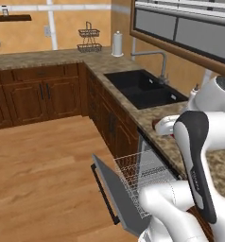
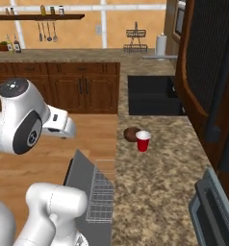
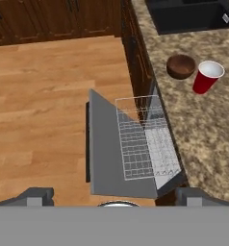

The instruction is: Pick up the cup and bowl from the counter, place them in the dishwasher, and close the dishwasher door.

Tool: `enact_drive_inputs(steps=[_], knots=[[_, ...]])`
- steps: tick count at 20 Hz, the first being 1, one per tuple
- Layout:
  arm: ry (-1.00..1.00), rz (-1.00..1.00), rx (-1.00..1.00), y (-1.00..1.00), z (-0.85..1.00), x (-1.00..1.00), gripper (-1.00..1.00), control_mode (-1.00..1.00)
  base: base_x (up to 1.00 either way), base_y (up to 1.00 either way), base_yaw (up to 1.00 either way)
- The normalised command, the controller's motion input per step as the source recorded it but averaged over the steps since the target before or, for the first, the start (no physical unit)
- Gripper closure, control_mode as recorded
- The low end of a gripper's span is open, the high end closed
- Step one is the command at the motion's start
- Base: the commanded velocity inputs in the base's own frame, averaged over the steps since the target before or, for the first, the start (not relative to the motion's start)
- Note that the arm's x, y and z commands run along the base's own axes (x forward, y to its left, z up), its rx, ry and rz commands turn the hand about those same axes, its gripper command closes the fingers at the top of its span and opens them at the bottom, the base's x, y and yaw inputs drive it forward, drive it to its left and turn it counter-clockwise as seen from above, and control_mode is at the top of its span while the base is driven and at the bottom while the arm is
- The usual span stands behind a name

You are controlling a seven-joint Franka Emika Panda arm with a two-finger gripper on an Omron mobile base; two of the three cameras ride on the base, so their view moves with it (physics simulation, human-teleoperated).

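Even, bright, flat light across all my views; no glare. Faint soft shadow beside the cup (image 3: 206, 77) on the counter (image 3: 203, 129). Rendering slightly soft, edges undistorted.

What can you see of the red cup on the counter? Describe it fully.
The cup is a small red tapered party cup with a white rim and white inside, plastic by its look. It stands upright and empty on the speckled granite counter, close beside the dark brown bowl, between the black sink and the open dishwasher. Nothing grips it.
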Motion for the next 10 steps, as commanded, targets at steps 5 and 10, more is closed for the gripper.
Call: enact_drive_inputs(steps=[5, 10], knots=[[0.01, 0.0, 0.0, -0.09, -0.02, 0.08, -1.0, -1.0, 0.08, -0.51, 0.0], [0.14, -0.06, 0.0, -0.17, -0.14, 0.6, -1.0, -1.0, 0.0, 0.0, 0.0]])
